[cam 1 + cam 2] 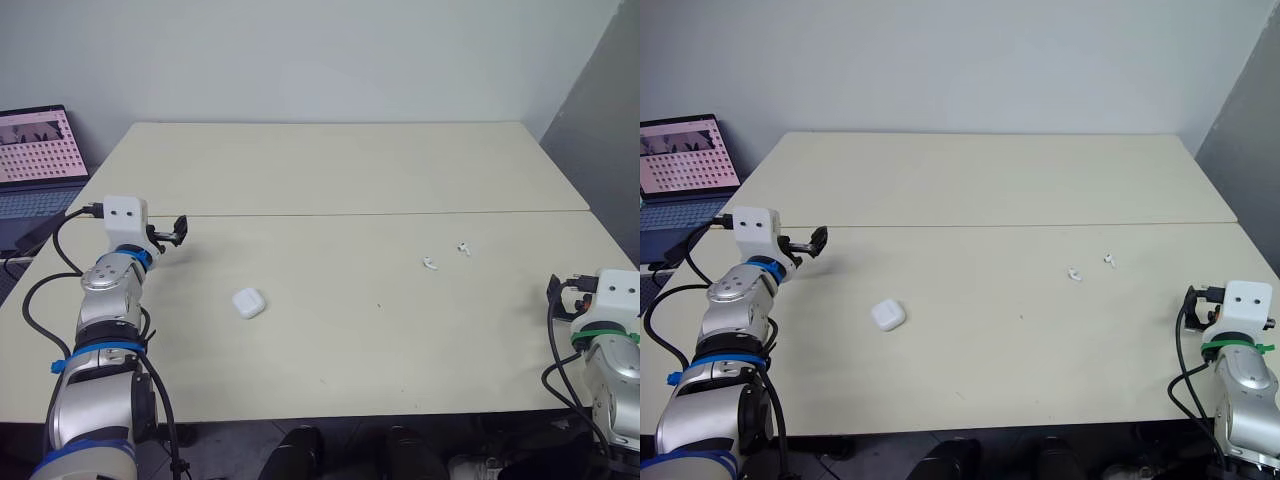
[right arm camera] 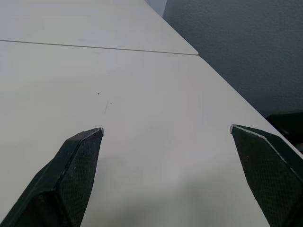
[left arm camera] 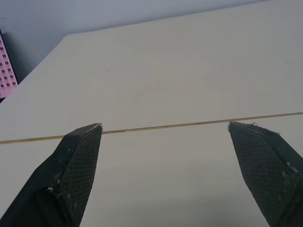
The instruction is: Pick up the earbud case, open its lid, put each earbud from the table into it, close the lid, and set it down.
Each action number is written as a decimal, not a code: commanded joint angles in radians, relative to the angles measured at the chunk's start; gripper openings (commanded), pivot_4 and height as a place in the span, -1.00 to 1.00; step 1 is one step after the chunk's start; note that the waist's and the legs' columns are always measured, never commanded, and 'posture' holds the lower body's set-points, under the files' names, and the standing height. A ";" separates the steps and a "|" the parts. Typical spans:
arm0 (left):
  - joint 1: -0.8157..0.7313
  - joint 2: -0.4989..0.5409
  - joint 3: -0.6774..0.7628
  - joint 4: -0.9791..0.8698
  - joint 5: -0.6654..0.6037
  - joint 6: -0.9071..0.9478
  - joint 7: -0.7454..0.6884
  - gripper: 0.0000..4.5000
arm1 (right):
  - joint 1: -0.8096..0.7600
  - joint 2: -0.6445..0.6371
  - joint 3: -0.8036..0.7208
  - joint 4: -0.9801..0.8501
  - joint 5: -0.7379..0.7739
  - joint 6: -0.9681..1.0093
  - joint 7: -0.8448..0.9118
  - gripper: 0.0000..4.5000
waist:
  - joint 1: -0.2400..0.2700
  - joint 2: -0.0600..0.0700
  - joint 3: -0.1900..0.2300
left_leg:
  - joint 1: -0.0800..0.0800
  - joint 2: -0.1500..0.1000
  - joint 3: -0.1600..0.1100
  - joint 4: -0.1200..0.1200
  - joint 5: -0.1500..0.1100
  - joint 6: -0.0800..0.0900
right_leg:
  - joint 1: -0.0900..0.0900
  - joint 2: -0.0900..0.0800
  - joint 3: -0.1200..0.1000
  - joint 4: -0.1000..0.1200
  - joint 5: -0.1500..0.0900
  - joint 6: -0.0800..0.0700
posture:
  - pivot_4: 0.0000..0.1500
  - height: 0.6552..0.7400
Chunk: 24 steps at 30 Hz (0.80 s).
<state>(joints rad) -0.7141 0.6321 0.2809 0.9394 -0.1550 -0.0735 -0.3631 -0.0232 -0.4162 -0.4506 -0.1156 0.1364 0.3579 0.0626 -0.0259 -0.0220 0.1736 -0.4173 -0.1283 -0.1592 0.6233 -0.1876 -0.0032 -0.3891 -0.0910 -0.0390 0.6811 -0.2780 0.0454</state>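
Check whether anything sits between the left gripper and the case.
Nothing visible does. Bare table lies between the open left gripper and the case; the earbuds lie well off toward the robot's right.

Cream table, two tops butted, thin seam running side to side across the mid. Open laptop just off far-left corner, screen w/ pink grid of small dark marks. Pale grey wall behind; dark grey panel at right.
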 commanded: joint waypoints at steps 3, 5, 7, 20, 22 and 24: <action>-0.013 0.025 0.015 -0.046 -0.011 0.000 -0.011 0.98 | -0.011 -0.009 -0.018 -0.024 -0.006 -0.020 -0.011 1.00 | 0.000 0.000 0.000 | 0.000 0.000 0.000 0.000 0.000 0.000 | 0.000 0.000 0.000 0.000 0.000 0.000 | 1.00 1.00; -0.014 0.031 0.012 -0.047 -0.010 -0.001 -0.025 0.98 | -0.008 -0.006 -0.017 -0.029 -0.006 -0.018 -0.014 1.00 | 0.000 0.000 0.000 | 0.000 0.000 0.000 0.000 0.000 0.000 | 0.000 0.000 0.000 0.000 0.000 0.000 | 1.00 1.00; -0.011 0.034 0.014 -0.063 -0.022 0.011 -0.060 0.98 | -0.006 -0.004 -0.015 -0.033 -0.006 -0.017 -0.016 1.00 | 0.000 0.000 0.000 | 0.000 0.000 0.000 0.000 0.000 0.000 | 0.000 0.000 0.000 0.000 0.000 0.000 | 1.00 1.00; 0.082 0.152 -0.008 -0.365 -0.169 0.249 -0.479 0.98 | -0.084 -0.075 0.099 0.000 -0.007 -0.060 0.133 1.00 | -0.005 0.001 0.000 | 0.000 0.001 0.001 -0.001 0.000 0.000 | 0.000 0.000 0.001 0.000 0.000 0.000 | 1.00 1.00; 0.142 0.173 -0.032 -0.492 -0.206 0.341 -0.563 0.98 | -0.138 -0.104 0.161 -0.003 0.034 -0.054 0.251 1.00 | -0.008 0.002 0.001 | 0.001 0.001 0.002 -0.001 0.000 0.000 | 0.000 0.000 0.002 -0.001 0.000 -0.001 | 1.00 1.00; 0.220 0.197 -0.050 -0.633 -0.247 0.445 -0.622 0.98 | -0.209 -0.127 0.242 -0.017 0.100 -0.032 0.404 1.00 | -0.013 0.002 0.001 | 0.001 0.002 0.003 -0.002 0.000 0.000 | 0.000 0.000 0.002 -0.001 -0.001 -0.001 | 1.00 1.00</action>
<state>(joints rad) -0.5100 0.7989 0.2390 0.4171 -0.3575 0.3062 -0.9328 -0.1966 -0.5283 -0.2561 -0.0895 0.1828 0.3325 0.3583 -0.0387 -0.0201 0.1746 -0.4168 -0.1260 -0.1562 0.6208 -0.1878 -0.0030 -0.3896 -0.0905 -0.0366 0.6796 -0.2788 0.0438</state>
